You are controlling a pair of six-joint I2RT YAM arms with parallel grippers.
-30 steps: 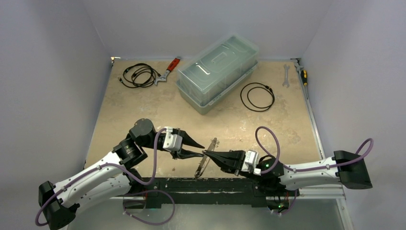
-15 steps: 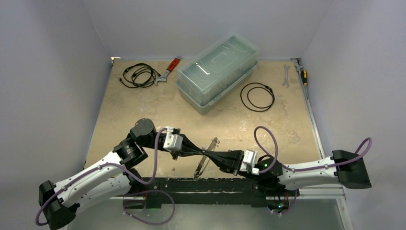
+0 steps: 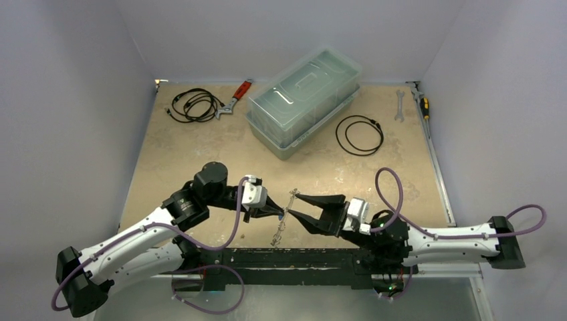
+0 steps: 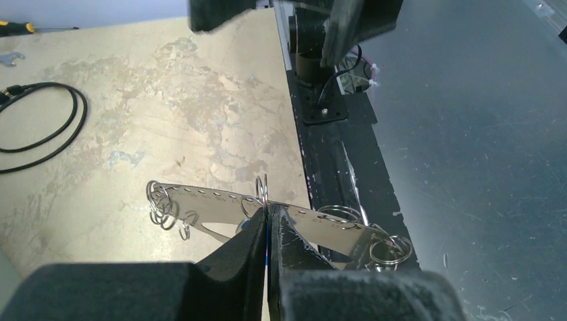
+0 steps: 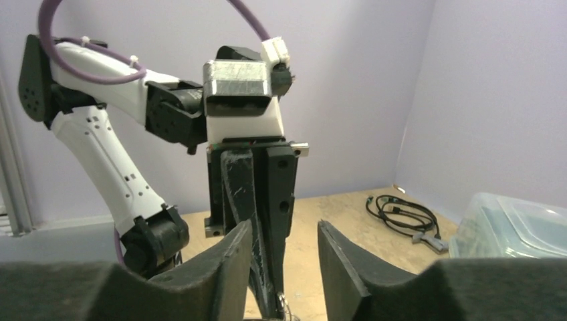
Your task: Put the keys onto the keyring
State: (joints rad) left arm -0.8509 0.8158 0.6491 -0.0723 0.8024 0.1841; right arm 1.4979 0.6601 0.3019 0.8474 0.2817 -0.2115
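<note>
1. Over the near-centre tabletop (image 3: 200, 147), lifted off the surface: the keyring (image 3: 283, 217) hangs edge-on to the top camera, with one end out over the black base rail (image 3: 301, 257). Small split rings (image 4: 160, 206) sit along its rim.
2. The keys: none I can pick out for certain. A blue sliver (image 4: 267, 235) shows between the left pads. It may be the blue-headed piece, can't tell.
3. Left hand (image 4: 267, 212): clamped tight, pinching the keyring mid-rim. It's the only support.
4. Right hand (image 3: 294, 204): jaws spread wide, holding nothing. Its tips flank the upper part of the ring, apparently not touching it.
5. Step, my read: left presents the ring and right is repositioning to take hold of it again.
6. Doing it well:
   - The pinch is on a thin edge, so the ring can pivot. Hold firm and avoid side loads.
   - Bring the right hand in along the ring's plane, not across it.
   - The ring's opening isn't visible here, so check it faces the right hand before threading.
</note>
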